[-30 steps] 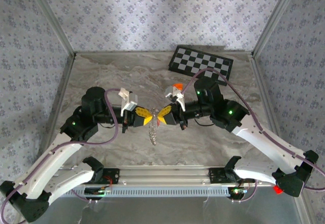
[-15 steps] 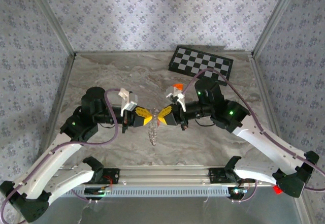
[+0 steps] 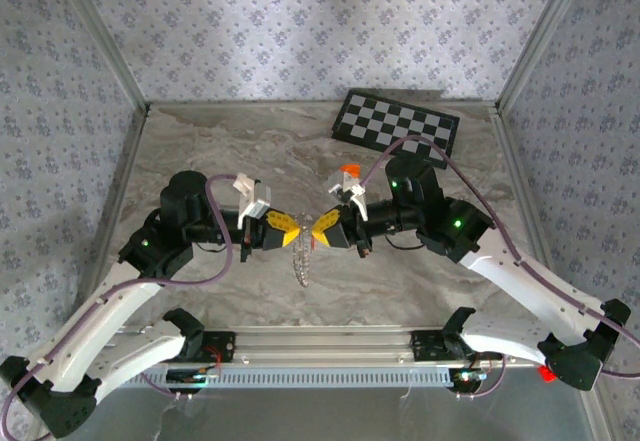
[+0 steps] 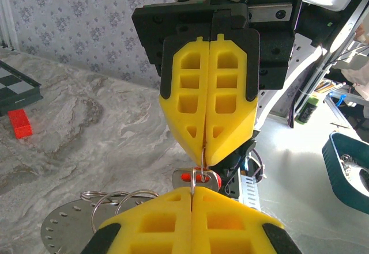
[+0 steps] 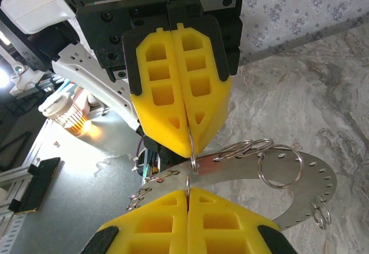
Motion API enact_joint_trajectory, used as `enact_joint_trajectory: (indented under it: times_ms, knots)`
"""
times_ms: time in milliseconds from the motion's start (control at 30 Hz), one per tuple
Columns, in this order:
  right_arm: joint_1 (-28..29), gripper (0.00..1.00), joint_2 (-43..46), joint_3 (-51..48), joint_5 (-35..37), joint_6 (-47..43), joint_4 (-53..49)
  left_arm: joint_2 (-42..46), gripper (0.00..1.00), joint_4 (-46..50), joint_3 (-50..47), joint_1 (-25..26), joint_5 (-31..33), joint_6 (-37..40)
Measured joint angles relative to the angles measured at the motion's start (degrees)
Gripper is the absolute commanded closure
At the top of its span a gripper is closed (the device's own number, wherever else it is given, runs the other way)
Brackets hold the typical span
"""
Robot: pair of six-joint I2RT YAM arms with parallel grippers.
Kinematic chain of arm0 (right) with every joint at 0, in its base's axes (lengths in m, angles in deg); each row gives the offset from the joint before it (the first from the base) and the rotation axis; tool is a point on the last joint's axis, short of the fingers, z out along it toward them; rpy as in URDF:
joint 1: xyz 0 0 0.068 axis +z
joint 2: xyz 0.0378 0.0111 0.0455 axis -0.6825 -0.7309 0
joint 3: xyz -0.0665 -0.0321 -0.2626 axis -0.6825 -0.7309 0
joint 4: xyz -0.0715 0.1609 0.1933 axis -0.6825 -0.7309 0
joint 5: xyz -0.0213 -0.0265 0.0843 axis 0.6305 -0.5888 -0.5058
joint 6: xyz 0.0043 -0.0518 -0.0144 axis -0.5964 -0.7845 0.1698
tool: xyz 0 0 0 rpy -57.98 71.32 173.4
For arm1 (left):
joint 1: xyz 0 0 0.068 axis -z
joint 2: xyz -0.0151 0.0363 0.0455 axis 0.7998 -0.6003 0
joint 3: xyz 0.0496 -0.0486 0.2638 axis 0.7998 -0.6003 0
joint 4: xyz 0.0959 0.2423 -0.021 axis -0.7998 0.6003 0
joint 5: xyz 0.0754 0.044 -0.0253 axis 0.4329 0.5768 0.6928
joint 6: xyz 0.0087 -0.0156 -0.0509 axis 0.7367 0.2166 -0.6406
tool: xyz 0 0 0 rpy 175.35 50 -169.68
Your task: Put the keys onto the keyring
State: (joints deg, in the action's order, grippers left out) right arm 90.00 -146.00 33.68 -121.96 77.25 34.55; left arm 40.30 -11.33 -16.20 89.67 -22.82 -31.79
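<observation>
Keyring [image 5: 242,170], likely light, stiff, slippery: left fingers [image 5: 161,93] and right fingers [image 5: 219,225] both clamped on its thin loop, beside key [image 4: 185,177].

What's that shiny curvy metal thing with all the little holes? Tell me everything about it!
That is the keyring: a flat, silvery metal plate curved like an arc, with a row of small holes along its edge. Wire split rings are threaded through it, several of them. It is held between the left gripper and right gripper, both shut tip to tip on one thin ring of it. A tiny red-headed key shows right behind that ring.
</observation>
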Motion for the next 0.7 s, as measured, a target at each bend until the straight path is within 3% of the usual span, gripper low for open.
enact_joint_trajectory:
  times_ms: [700]
  knots:
    - [0.00,1.00,-0.35,0.00,0.00,0.00,0.92,0.00,1.00,0.00,0.00,0.00,-0.02,0.02]
